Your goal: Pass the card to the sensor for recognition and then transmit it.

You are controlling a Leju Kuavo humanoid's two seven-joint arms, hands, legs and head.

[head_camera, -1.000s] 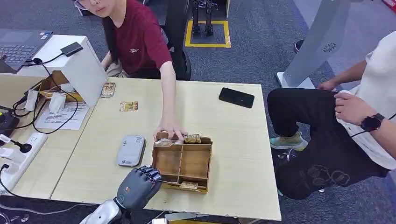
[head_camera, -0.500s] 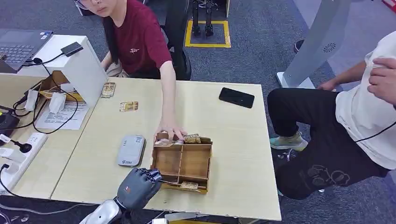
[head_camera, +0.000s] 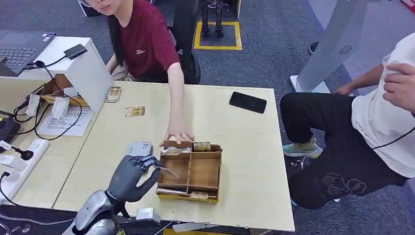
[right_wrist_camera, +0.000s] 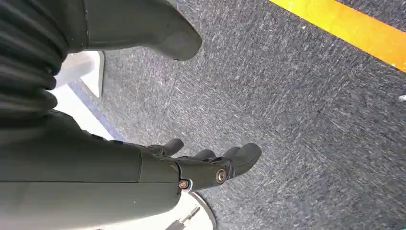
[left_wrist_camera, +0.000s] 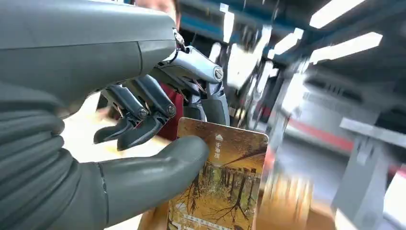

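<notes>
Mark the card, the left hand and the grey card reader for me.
card (left_wrist_camera: 218, 187), left wrist view, on its printed tree picture.
left hand (head_camera: 128, 174), head view, on the back of the hand.
grey card reader (head_camera: 140, 146), head view, on its top face beyond the hand.

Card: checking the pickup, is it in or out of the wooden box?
Out: the left robot hand pinches the card above the box.

Wooden tray (head_camera: 190, 171): on table (head_camera: 244, 161), near edge
Sensor (head_camera: 137, 149): at tray's 9 o'clock, just beside
Card (head_camera: 165, 169): held by left hand (head_camera: 128, 175), above tray's 9 o'clock side
Phone (head_camera: 248, 102): at tray's 1 o'clock, well apart
</notes>
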